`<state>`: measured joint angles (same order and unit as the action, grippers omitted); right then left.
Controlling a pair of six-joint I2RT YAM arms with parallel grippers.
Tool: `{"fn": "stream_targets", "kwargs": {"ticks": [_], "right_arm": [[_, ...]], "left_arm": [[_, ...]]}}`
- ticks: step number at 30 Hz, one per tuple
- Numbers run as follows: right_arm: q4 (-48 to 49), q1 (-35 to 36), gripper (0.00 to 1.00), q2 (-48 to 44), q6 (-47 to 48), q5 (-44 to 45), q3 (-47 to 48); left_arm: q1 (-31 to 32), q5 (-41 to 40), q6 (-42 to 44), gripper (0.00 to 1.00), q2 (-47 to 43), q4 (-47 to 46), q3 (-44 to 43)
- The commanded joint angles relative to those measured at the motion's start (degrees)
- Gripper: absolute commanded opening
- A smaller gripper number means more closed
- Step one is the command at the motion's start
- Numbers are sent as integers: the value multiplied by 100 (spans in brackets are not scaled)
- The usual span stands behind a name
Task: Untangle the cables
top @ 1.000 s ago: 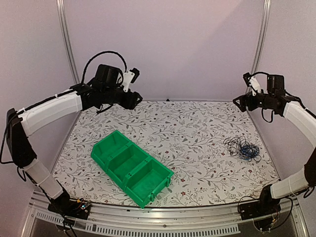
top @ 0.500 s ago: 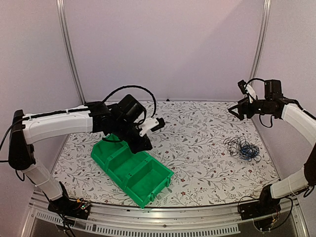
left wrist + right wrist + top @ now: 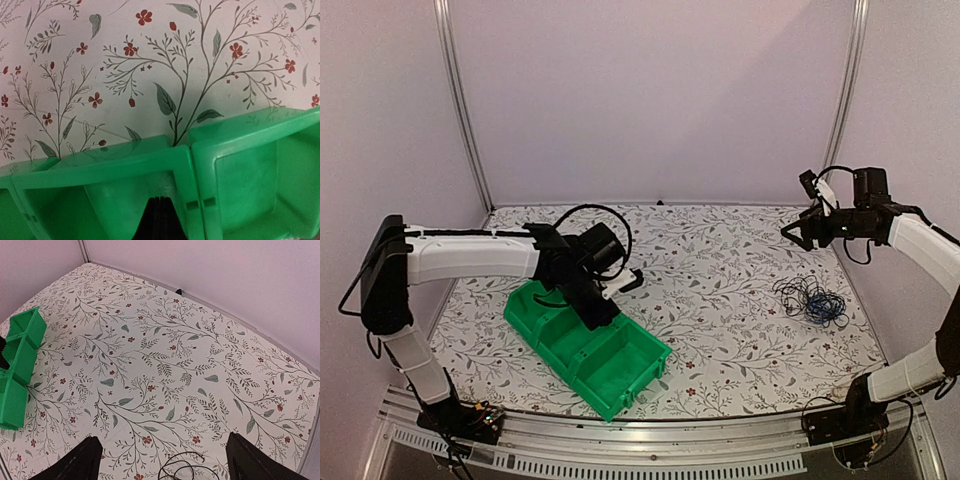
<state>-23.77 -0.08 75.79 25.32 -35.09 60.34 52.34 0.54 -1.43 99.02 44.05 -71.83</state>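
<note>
The cables point(image 3: 810, 298), a small tangle of thin black and blue wires, lie on the flowered table at the right. In the right wrist view only their black loops point(image 3: 186, 466) show, at the bottom edge. My right gripper point(image 3: 792, 228) hangs in the air behind and above the tangle. Its jaws are open and empty point(image 3: 164, 439), with the dark fingers point(image 3: 80, 460) far apart. My left gripper point(image 3: 605, 308) is far from the cables, low over the green bin point(image 3: 620, 372). It is shut on nothing point(image 3: 161, 201), and its tips point into a compartment.
The green bin point(image 3: 150, 165) has three compartments and lies diagonally at the front left of the table; it also shows at the left edge of the right wrist view point(image 3: 20, 355). Pale walls and metal posts point(image 3: 460, 110) close in the table.
My left arm swung from the back left corner down to the green bin, and its gripper shut. My right gripper shifted slightly left and forward and stayed open. The cables have not moved.
</note>
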Motion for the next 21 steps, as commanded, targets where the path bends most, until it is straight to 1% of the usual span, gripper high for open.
{"fn": "stream_targets", "kwargs": {"ticks": [1, 3, 5, 8, 11, 13, 18, 21], "right_arm": [[-77, -32, 90, -77, 76, -8, -10], [-130, -35, 90, -52, 95, 2, 37], [-170, -30, 90, -15, 142, 56, 79], [-141, -31, 91, -16, 149, 223, 61], [-87, -43, 92, 29, -77, 451, 65], [-117, -78, 92, 94, -119, 445, 91], [-188, -134, 93, 206, -60, 566, 148], [-252, -148, 93, 188, 3, 606, 154]], "left_arm": [[-288, -25, -148, 0, 301, -414, -86], [-540, -36, -96, 0, 458, -560, -147], [-738, -286, -33, 0, 584, -697, -279], [-1069, -566, 123, 0, 722, -1138, -512], [-1548, -261, 134, 0, 1092, -1442, -906], [-1759, -28, 111, 0, 1480, -1535, -1235], [-1869, 711, -57, 0, 2032, -1662, -1928], [-1753, 646, -181, 0, 1960, -1672, -1935]]}}
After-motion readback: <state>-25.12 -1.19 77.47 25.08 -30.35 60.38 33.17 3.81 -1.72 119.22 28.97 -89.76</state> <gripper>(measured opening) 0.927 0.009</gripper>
